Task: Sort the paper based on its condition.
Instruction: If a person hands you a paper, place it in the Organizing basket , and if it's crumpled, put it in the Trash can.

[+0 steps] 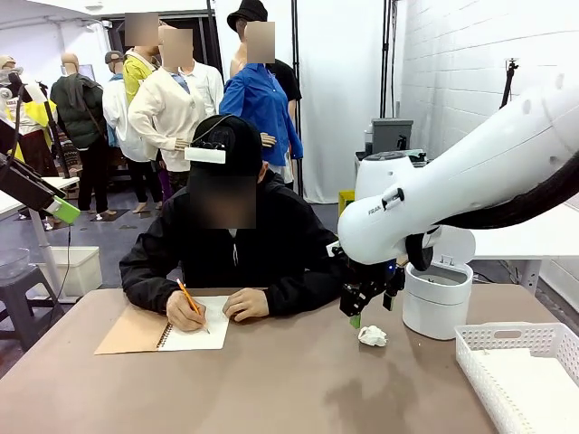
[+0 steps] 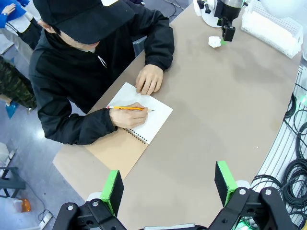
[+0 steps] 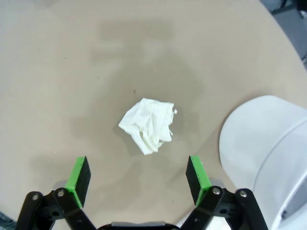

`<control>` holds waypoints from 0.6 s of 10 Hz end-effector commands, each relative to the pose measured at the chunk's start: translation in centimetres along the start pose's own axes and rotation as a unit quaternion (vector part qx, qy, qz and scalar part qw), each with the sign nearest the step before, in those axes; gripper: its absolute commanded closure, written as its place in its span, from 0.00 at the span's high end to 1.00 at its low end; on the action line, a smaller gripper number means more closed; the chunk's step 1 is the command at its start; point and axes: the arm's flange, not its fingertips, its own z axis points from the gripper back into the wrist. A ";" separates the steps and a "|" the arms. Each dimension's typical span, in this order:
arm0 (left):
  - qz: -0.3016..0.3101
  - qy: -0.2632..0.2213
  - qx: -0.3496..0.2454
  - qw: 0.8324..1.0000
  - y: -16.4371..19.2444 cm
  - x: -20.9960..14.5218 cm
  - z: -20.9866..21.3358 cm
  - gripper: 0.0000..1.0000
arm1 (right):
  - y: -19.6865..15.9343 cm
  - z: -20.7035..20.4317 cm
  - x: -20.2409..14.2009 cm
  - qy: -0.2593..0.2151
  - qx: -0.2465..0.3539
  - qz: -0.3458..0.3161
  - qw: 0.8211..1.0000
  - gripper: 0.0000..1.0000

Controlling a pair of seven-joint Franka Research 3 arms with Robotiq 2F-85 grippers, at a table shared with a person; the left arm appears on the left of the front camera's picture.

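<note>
in the front view, the right arm (image 1: 470, 172) is seen coming in from the right, and the letters "fran" (image 1: 374, 209) can be read on its white casing, the rest being turned out of sight. the right arm's hand (image 1: 369, 307) is held just above the surface (image 1: 271, 380), its fingers apart with nothing between them. a crumpled paper (image 1: 372, 335) lies on the surface just below that hand and slightly to its right, near a white lidded bin (image 1: 437, 303). a white lattice basket (image 1: 516, 362) is set at the near right. just left of the middle a person (image 1: 235, 235) is seated, and a pencil (image 1: 192, 303) is held over the white page of an open notebook (image 1: 136, 333) with a brown cover.

in the left wrist view, the left arm's hand (image 2: 169, 187) is held high over the surface, its green pads wide apart and empty. the notebook (image 2: 120, 148) is seen below it; what is written on the page is too small to be read. the crumpled paper (image 2: 214, 41) is seen well apart from it, beside the right arm's hand (image 2: 228, 32).

in the right wrist view, the crumpled paper (image 3: 148, 125) lies on the bare surface between and just beyond the parted fingers, touched by neither. the bin (image 3: 271, 143) stands to its right.
</note>
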 end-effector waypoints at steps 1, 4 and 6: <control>0.002 -0.001 0.000 1.000 0.1 0.0 0.0 1.00 | 0.3 -1.3 1.5 -0.003 -0.045 -0.004 0.999 1.00; 0.002 -0.001 0.000 1.000 0.1 0.0 0.0 1.00 | 0.5 -4.8 2.7 0.023 -0.059 -0.003 0.998 1.00; 0.002 -0.001 0.000 1.000 0.1 0.0 0.0 1.00 | 0.6 -5.9 2.8 0.033 -0.036 -0.005 0.999 1.00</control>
